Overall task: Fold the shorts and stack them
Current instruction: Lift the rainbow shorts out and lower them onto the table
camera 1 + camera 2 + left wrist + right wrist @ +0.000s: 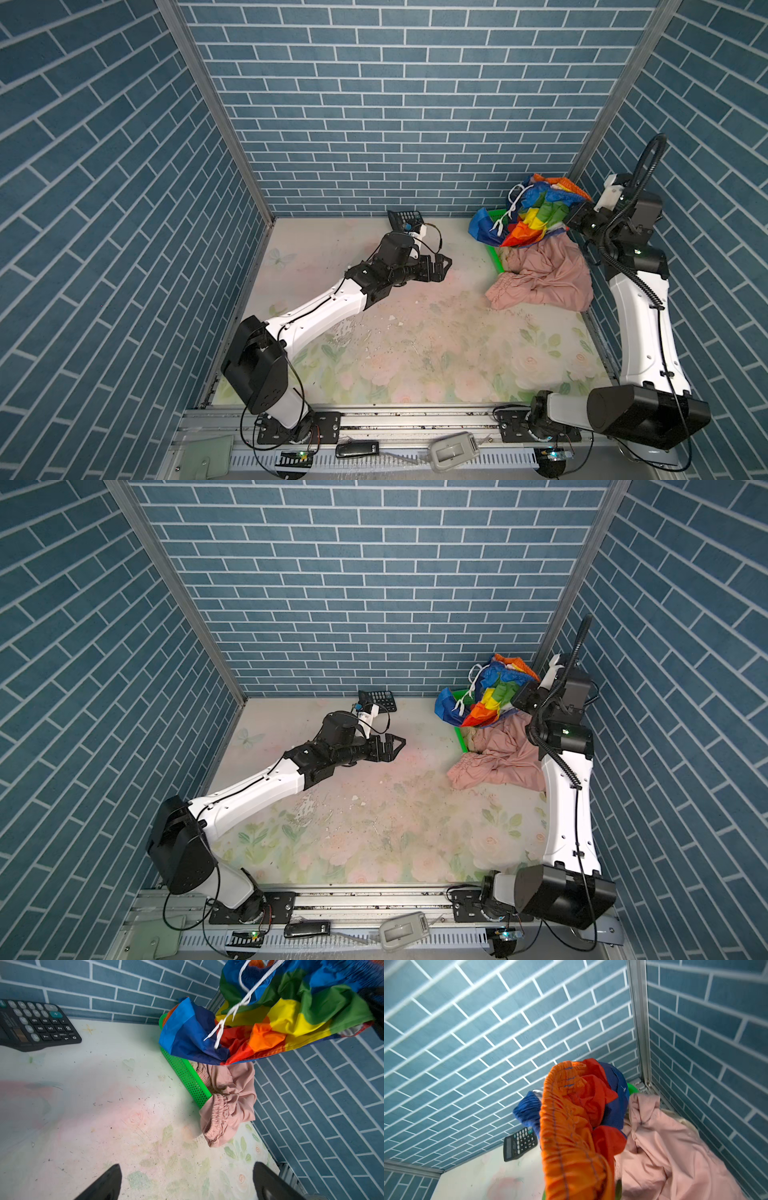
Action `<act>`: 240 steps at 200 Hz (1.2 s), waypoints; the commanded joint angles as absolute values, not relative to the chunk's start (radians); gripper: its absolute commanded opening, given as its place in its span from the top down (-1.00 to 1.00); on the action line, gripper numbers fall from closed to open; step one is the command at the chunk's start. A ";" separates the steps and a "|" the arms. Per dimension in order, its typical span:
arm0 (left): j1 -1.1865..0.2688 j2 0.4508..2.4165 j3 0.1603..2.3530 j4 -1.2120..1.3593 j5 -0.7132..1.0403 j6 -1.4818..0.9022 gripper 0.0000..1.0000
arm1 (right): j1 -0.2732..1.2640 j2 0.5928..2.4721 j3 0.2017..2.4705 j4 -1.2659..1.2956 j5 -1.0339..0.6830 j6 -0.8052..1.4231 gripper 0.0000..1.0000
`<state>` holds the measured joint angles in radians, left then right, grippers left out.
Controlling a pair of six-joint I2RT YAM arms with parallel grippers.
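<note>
Both top views show the right end effector (573,219) clamped on the shiny rainbow-striped shorts (534,216), bunched in the air over the green plastic mesh basket (493,252) in the far corner of the desk (395,332); the left end effector (445,269) hangs wide open. That slick wad could slip, or its white drawstring (246,1000) could snag the dusty pink shorts (548,282) below. Only digits on the keys of the black calculator (35,1024) are readable.

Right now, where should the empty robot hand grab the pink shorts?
On the pink shorts, take the gathered waistband: a thick ridge lying on the table in front of the green basket. The open left gripper should probably come from the bare table side; the wall closes the other.
</note>
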<state>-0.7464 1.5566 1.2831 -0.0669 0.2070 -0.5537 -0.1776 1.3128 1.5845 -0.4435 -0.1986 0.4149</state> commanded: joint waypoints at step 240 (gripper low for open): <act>-0.343 1.144 0.830 -0.106 0.314 -0.748 -0.99 | 0.475 1.461 1.071 -0.329 -0.356 0.426 -0.97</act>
<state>-0.3382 1.1358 0.8455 -0.1627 0.2676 -0.7219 0.4805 1.5429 1.1679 -0.4381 -0.3801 0.4038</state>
